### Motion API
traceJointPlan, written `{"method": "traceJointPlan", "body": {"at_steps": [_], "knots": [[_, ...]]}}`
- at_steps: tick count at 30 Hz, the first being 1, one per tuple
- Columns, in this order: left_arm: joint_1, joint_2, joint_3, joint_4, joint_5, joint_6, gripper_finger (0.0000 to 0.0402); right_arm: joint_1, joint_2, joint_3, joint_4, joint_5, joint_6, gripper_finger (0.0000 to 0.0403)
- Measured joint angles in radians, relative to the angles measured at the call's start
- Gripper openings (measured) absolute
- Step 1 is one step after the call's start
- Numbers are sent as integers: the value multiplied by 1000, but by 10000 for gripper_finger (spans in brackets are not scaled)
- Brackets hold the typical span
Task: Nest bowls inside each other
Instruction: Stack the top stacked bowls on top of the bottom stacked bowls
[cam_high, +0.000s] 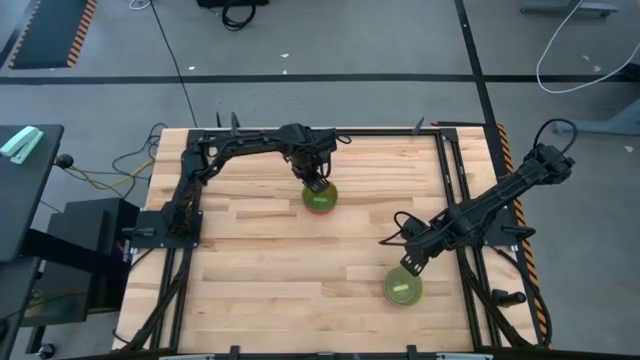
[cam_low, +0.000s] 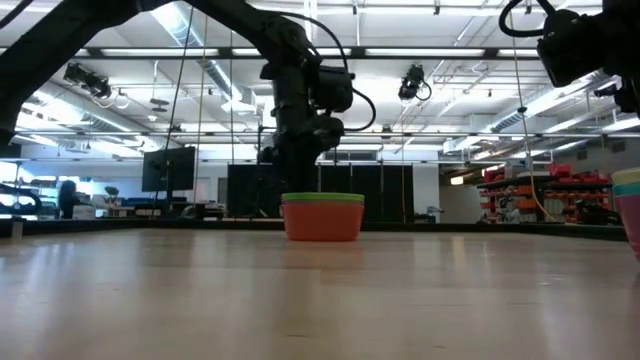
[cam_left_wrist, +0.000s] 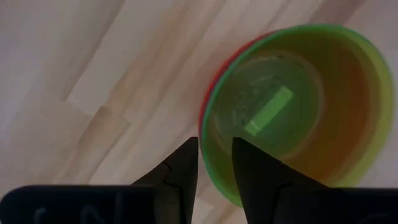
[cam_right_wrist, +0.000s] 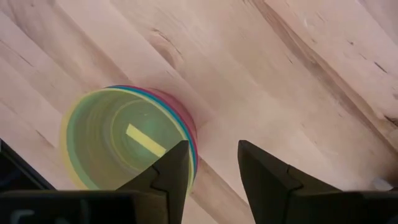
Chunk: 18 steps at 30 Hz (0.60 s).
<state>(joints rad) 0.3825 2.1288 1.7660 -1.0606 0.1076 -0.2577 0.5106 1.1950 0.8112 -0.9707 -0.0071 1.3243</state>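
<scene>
The left hand (cam_high: 317, 186) hangs over the far middle of the desk (cam_high: 260, 260), its fingers narrowly parted astride the rim of a green bowl (cam_high: 320, 197) nested in an orange one (cam_low: 322, 222). The right hand (cam_high: 410, 264), half open and empty, hovers just beside a second stack (cam_high: 402, 287) near the right edge, topped by a yellow bowl (cam_right_wrist: 118, 146).

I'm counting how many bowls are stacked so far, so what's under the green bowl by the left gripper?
The green bowl sits nested in an orange bowl. The left gripper hovers over its rim. Whether more bowls lie between or beneath them is hidden by the walls.
</scene>
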Motion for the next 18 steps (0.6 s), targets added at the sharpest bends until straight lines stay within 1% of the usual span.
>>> {"method": "traceJointPlan", "body": {"at_steps": [18], "knots": [[-10, 74, 1, 54, -7, -20, 107, 0, 1, 0, 20, 8, 8, 146]]}}
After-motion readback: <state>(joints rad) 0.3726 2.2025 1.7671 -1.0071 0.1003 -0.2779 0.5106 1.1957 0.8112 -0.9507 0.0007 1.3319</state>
